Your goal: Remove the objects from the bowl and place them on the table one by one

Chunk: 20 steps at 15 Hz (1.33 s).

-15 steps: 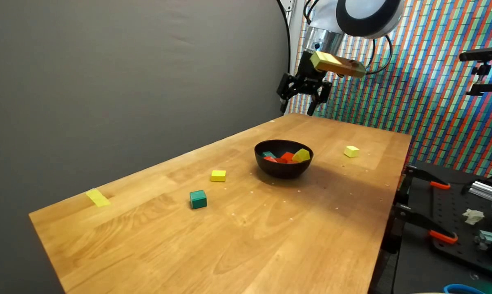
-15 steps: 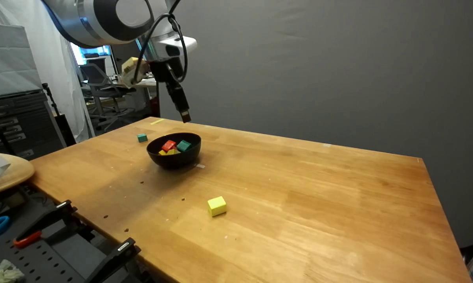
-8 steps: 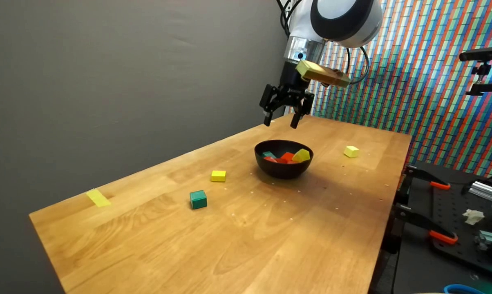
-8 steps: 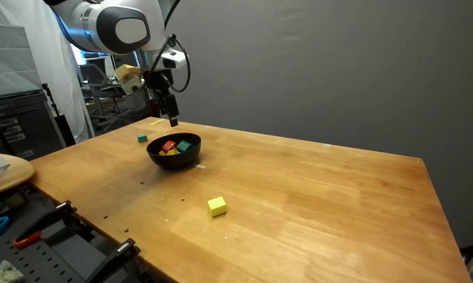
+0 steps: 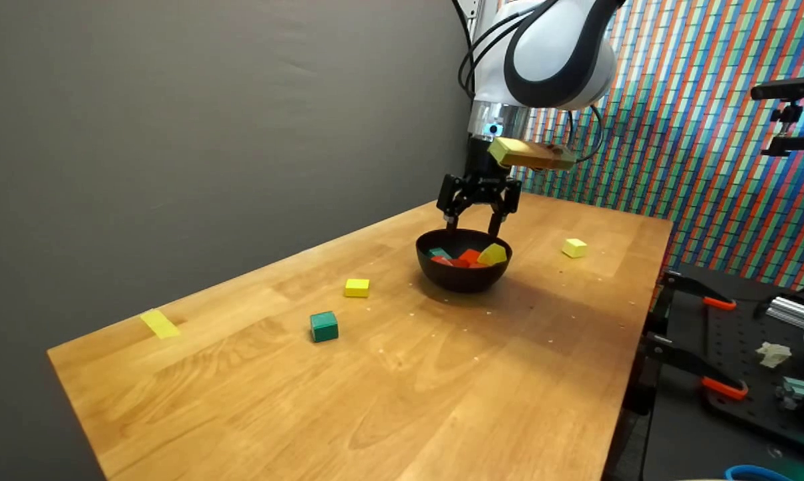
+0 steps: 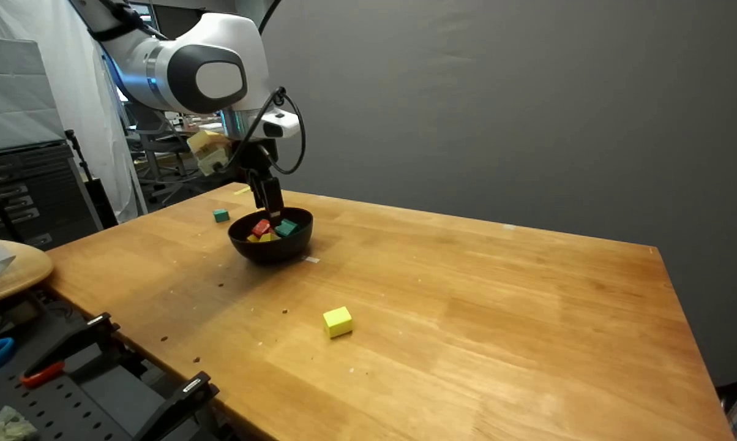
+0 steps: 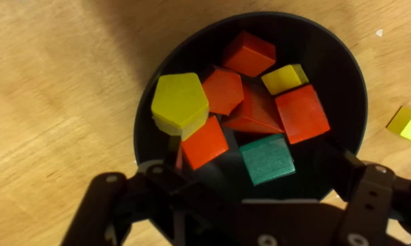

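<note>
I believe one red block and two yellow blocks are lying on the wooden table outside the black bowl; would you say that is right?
Not quite: both exterior views show a green block there, not a red one; the two yellow blocks are as you say.

In the wrist view the bowl point(image 7: 343, 97) is black — yellow block point(image 7: 180, 99) at nine o'clock, green block point(image 7: 268, 160) at five, red block point(image 7: 250, 56) at twelve. Grained light-brown desk point(image 7: 55, 136). In an exterior view, backdrop point(image 5: 716, 160) at two o'clock — striped orange, green, blue.

Blocks point(image 7: 302, 114) in bowl point(image 5: 462, 277) on table point(image 5: 402, 394)
</note>
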Each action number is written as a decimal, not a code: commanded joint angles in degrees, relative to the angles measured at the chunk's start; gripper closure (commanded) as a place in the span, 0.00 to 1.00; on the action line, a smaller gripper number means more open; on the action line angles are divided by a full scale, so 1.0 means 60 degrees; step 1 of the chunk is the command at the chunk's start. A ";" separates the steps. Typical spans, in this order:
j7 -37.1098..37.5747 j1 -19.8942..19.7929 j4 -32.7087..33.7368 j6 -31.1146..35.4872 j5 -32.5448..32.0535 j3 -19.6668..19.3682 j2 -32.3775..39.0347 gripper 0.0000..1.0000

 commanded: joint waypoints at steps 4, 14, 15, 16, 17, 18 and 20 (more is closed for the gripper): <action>0.0785 0.0872 -0.0095 -0.0343 -0.1394 -0.0787 0.0104 0.00; 0.1628 0.2032 0.0504 -0.1102 -0.3723 -0.1100 0.0946 0.32; 0.1587 0.2084 0.0564 -0.1160 -0.3732 -0.1085 0.0992 0.42; 0.1569 0.2127 0.0620 -0.1191 -0.3743 -0.1091 0.1015 0.50; 0.1555 0.2149 0.0668 -0.1249 -0.3771 -0.1093 0.1011 0.57; 0.1586 0.2173 0.0716 -0.1308 -0.3829 -0.1114 0.1009 0.66; 0.1604 0.2177 0.0778 -0.1345 -0.3859 -0.1104 0.1001 0.80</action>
